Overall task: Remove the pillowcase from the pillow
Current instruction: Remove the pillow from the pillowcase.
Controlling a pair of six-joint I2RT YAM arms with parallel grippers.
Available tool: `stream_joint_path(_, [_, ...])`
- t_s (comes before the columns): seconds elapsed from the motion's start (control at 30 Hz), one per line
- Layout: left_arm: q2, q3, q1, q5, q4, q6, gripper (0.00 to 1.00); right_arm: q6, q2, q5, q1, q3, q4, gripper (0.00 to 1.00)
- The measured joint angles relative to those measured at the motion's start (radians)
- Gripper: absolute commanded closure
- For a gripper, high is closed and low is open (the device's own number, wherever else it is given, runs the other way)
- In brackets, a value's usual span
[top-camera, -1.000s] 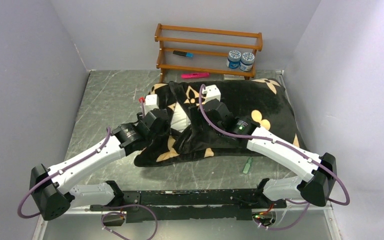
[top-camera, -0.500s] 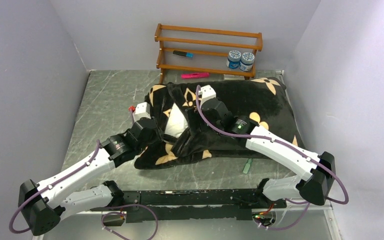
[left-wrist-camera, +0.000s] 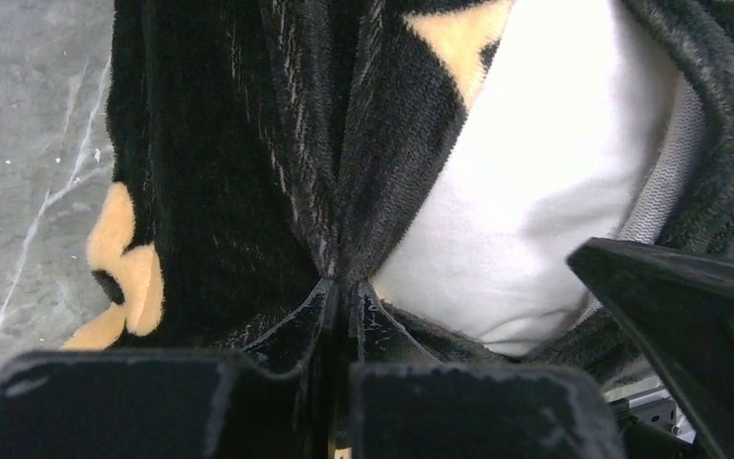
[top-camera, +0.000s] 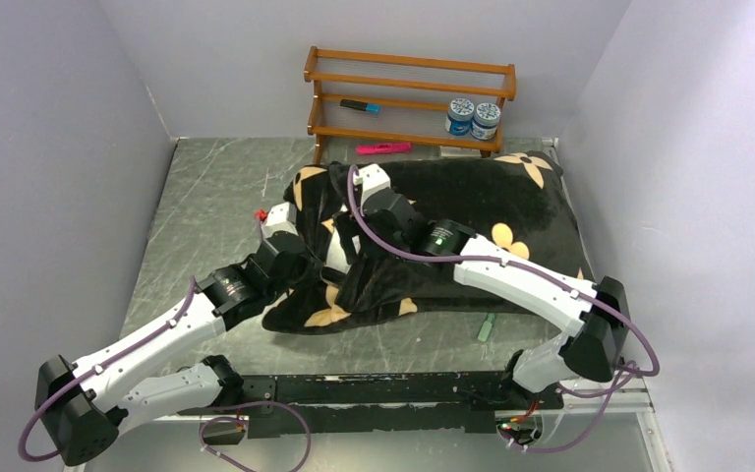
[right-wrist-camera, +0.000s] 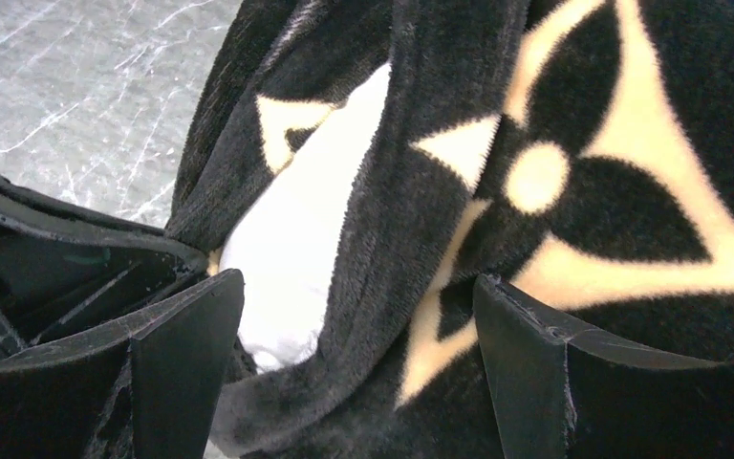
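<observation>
The black plush pillowcase (top-camera: 472, 197) with cream flower motifs lies across the table, still around the white pillow (top-camera: 337, 254), which shows through the cover's open left end. My left gripper (top-camera: 302, 260) is at that opening. In the left wrist view its jaws (left-wrist-camera: 341, 287) are shut on a ridge of the pillowcase (left-wrist-camera: 220, 191), with the pillow (left-wrist-camera: 526, 191) bare just to the right. My right gripper (top-camera: 349, 234) reaches in from the right and stands open (right-wrist-camera: 358, 306), straddling the rolled edge of the pillowcase (right-wrist-camera: 612, 210) beside the pillow (right-wrist-camera: 296, 239).
A wooden rack (top-camera: 408, 98) stands at the back with two jars (top-camera: 473, 118) and a marker (top-camera: 360, 105). A pink marker (top-camera: 383, 148) lies under it. A small green object (top-camera: 488, 324) lies near the front. Grey walls close in both sides of the table (top-camera: 216, 197).
My left gripper closed on the pillowcase's edge. My right arm shifted left toward the opening, now covering more of the white pillow.
</observation>
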Motion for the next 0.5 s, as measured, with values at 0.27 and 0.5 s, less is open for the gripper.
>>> stream_joint_path(0.27, [-0.005, 0.001, 0.0, -0.001, -0.01, -0.021, 0.95, 0.002, 0.068, 0.105, 0.029, 0.039, -0.024, 0.25])
stream_joint_path(0.5, [-0.004, 0.018, 0.0, -0.016, -0.044, -0.048, 0.95, -0.019, 0.068, 0.221, 0.031, 0.039, -0.077, 0.51])
